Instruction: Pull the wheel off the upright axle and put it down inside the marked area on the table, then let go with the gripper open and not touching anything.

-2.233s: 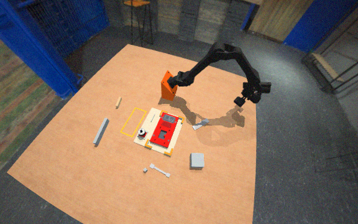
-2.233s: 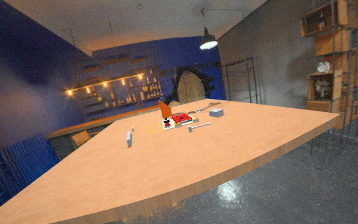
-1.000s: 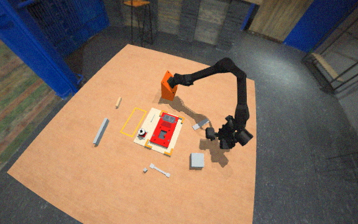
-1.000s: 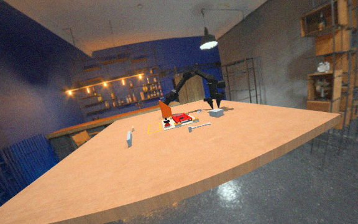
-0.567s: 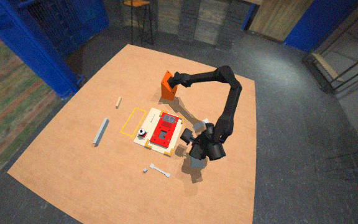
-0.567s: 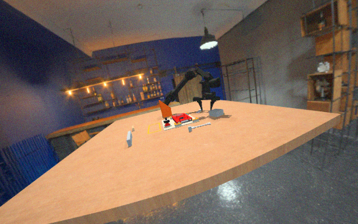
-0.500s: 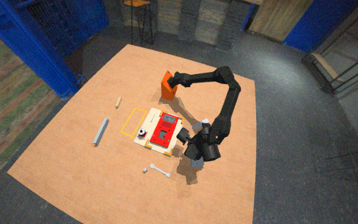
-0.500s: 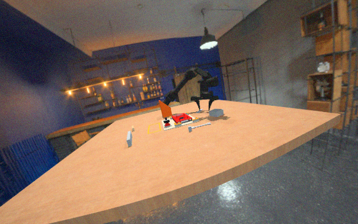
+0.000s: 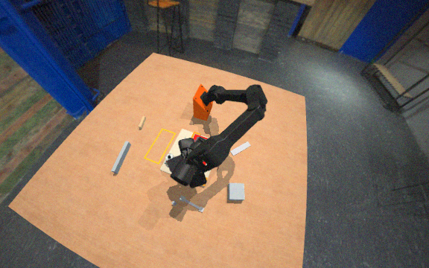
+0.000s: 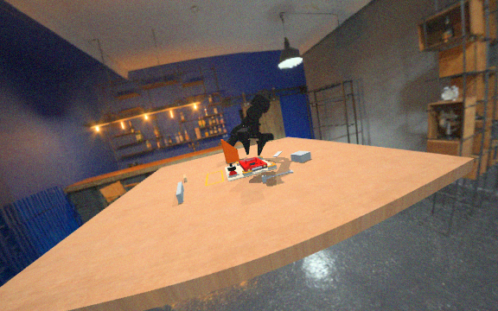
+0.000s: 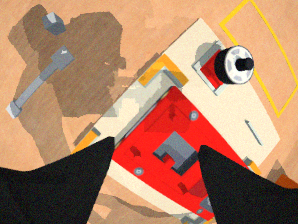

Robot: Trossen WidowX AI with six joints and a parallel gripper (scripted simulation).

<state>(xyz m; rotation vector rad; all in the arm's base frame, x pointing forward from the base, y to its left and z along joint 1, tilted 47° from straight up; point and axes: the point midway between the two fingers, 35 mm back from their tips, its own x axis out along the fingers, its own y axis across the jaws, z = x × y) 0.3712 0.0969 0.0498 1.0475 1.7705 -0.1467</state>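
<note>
The wheel (image 11: pixel 232 68) (image 9: pixel 171 156) (image 10: pixel 232 168), with a black tire and pale hub, sits on the upright axle (image 11: pixel 244 64), whose dark tip sticks out of the hub. It stands over a red base near one corner of the cream board (image 11: pixel 187 42) (image 9: pixel 164 173). The marked area is a yellow outline (image 9: pixel 153 144) (image 10: pixel 207 180) (image 11: pixel 235 12) on the table beside the board, with nothing inside it. My gripper (image 11: pixel 157 147) (image 10: pixel 253 155) is open and empty, above the red block, to one side of the wheel. Its fingertips are hidden in the top view.
The red block (image 11: pixel 165 127) (image 10: pixel 253 163) with grey fittings lies on the board. An orange wedge (image 9: pixel 200 108) stands by the arm's base. A grey bar (image 9: pixel 121 157), a small tan block (image 9: pixel 141 123), a grey box (image 9: pixel 236 191), a pale plate (image 9: pixel 240 148) and a grey spanner-like piece (image 11: pixel 40 82) lie around.
</note>
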